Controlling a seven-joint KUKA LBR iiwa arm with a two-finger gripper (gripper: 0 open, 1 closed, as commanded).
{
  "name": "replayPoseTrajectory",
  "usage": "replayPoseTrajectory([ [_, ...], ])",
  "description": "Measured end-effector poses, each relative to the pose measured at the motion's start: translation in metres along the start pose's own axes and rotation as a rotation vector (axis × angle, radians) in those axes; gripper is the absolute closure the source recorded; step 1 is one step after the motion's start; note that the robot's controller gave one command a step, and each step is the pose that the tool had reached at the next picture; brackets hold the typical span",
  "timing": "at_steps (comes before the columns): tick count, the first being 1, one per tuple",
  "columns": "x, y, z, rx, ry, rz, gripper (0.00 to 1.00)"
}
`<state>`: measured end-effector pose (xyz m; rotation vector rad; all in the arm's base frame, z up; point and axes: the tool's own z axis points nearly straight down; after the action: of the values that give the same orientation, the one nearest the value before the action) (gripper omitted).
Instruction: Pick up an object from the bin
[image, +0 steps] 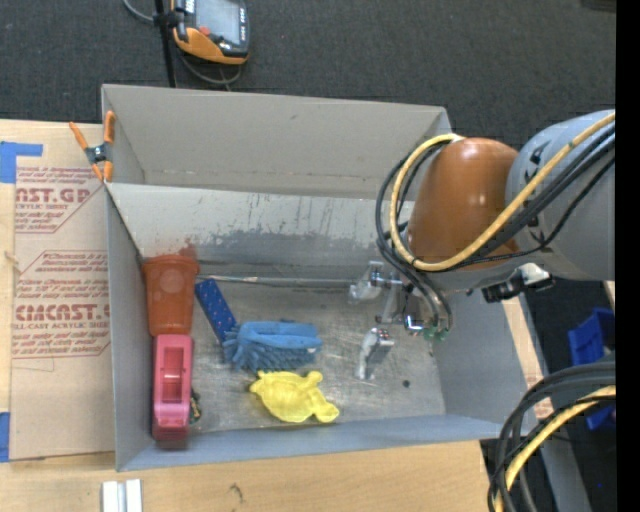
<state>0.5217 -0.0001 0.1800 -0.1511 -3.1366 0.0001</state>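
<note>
My gripper (370, 320) hangs over the bin floor right of the middle, under the orange wrist cover. Its two metal fingers (376, 352) stand apart and open, and only bare floor lies between them. A blue brush (272, 342) with a long blue handle lies just to the gripper's left, bristle head towards it, a short gap away. In front of the brush, near the front wall, lies a yellow soft figure (293, 397), apart from the fingers.
Along the left wall an orange block (170, 292) lies behind a pink tape dispenser (172, 388). The arm and its looped cables overhang the bin's right side.
</note>
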Motion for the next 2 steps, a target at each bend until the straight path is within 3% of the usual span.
replayPoseTrajectory([
  [1,-0.015,0.02,0.039,-0.001,-0.011,-0.147,0.0],
  [2,-0.016,0.077,0.105,0.001,0.01,-0.385,1.0],
])
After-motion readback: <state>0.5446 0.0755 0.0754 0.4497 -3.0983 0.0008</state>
